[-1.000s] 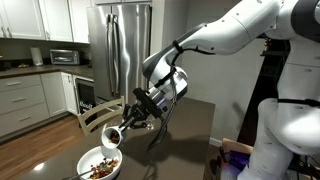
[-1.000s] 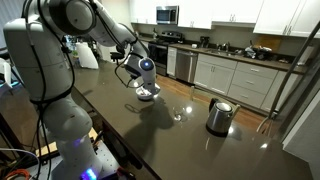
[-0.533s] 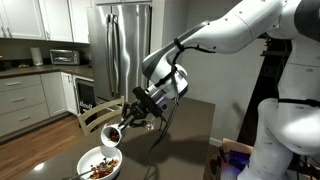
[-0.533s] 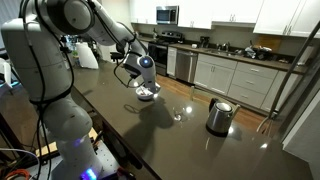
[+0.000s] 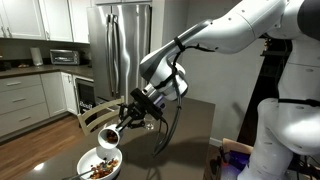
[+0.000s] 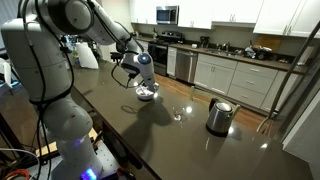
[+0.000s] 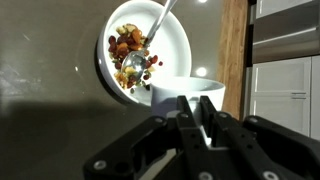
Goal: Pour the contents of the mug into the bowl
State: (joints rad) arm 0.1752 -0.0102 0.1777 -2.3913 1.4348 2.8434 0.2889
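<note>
1. Wrist view: gripper (image 7: 193,110) is clamped on the handle of the white mug (image 7: 190,90). The mug's mouth sits just beside the bowl (image 7: 178,45), which holds brownish food and a spoon (image 7: 133,62).
2. In an exterior view, versus 1 s ago, the mug (image 5: 108,139) has shifted slightly and tipped further over the bowl (image 5: 117,163).
3. Read: the pour is under way. No falling contents are visible, but the mug is not empty.

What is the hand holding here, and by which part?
The mug, tilted over the bowl, is pinched by the hand at its handle.
</note>
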